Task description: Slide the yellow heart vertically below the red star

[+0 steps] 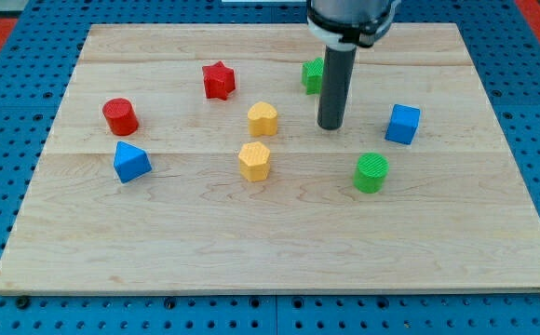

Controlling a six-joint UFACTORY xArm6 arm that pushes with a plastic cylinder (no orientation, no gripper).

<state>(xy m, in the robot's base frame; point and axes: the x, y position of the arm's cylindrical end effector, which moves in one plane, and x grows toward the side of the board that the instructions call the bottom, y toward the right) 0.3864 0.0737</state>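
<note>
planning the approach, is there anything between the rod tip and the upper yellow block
In the camera view, nothing: only bare wood lies between my tip and the upper yellow block. The green block sits above that stretch, behind the rod.

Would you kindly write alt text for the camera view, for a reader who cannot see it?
A dark rod's tip rests on a wooden board, right of two yellow blocks and touching none. A red star, red cylinder, blue triangular block, blue cube and two green blocks lie scattered around.
</note>
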